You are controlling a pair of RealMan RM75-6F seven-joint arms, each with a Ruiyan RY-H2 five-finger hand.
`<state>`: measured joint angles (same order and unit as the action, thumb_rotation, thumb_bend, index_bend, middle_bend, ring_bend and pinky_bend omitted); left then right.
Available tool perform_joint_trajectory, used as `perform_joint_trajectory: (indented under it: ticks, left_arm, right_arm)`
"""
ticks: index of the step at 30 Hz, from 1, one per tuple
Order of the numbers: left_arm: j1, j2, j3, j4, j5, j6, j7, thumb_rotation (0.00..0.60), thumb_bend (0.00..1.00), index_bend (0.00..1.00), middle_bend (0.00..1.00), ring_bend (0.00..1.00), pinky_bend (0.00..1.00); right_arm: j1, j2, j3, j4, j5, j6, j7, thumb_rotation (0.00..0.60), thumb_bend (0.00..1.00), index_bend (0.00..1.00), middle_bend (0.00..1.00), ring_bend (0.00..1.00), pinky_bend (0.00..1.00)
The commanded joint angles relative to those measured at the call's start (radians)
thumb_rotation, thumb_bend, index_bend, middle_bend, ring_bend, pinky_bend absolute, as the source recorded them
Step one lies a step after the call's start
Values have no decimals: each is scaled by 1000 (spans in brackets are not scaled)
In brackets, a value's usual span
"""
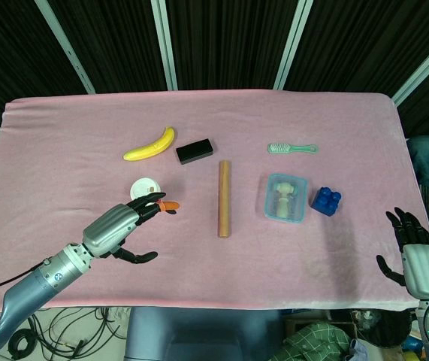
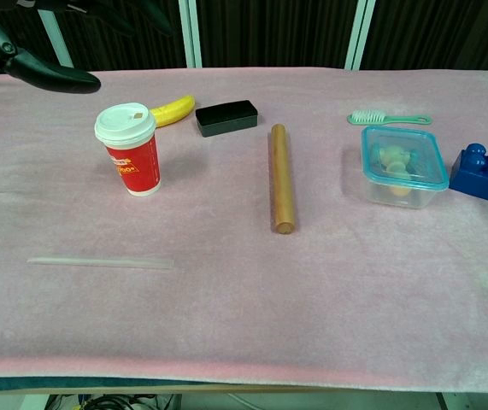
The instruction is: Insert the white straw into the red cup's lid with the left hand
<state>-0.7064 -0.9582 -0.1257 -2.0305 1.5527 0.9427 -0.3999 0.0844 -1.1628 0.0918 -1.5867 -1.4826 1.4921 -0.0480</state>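
Observation:
The red cup [image 2: 132, 162] with its white lid [image 2: 125, 122] stands upright at the left of the table. In the head view only its lid [image 1: 144, 186] shows. The white straw [image 2: 98, 262] lies flat on the cloth in front of the cup, with nothing touching it. In the head view my left hand [image 1: 120, 229] hovers over that spot and hides the straw. Its fingers are stretched toward the cup, the thumb is apart, and it holds a small orange thing. In the chest view its dark fingers [image 2: 34, 64] show at the top left. My right hand [image 1: 413, 252] stays at the table's front right edge, fingers spread.
Behind the cup lie a banana [image 1: 150, 144] and a black box [image 1: 194, 151]. A wooden rod [image 1: 224, 198] lies lengthwise at the middle. To the right are a clear lidded container [image 1: 285, 198], a blue brick [image 1: 326, 200] and a green brush [image 1: 292, 149]. A pink cloth [image 1: 334, 263] covers the table.

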Motion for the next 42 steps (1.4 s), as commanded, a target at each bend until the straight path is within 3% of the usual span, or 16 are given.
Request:
perform_joint_trajectory:
  ticks: [1,8,27,32,35,39,42]
  left_arm:
    - [-1,5,-2,-4,2,2,-5,600,267,137,200,7,126]
    - [-4,19,3,-20,21,1,-51,600,267,138,201,22,126]
    - [5,-22,37,-12,15,-1,32,600,267,157,202,37,142]
    - [41,-55,88,-4,-38,-11,218,600,267,162,201,37,138]
    - [63,-97,125,13,-90,-22,402,600,272,165,199,37,112]
    - [65,-156,139,28,-171,-44,513,600,361,207,198,37,76]
    - [69,-212,137,53,-210,-31,577,600,371,221,197,37,54]
  right_arm:
    - [0,-1,-1,-1,2,-3,-2,600,232,84,28,58,184]
    - [-1,0,-1,-6,9,-4,-10,600,231,84,28,58,184]
    - [-2,8,0,-13,28,-18,-5,600,231,85,28,58,184]
    - [-2,9,1,-18,33,-19,-4,600,231,85,28,58,185]
    - [-2,9,1,-22,35,-20,-1,600,231,84,28,58,185]
    - [-3,9,2,-24,38,-21,0,600,231,84,28,58,184]
    - [-3,10,3,-26,41,-22,2,600,230,84,28,58,185]
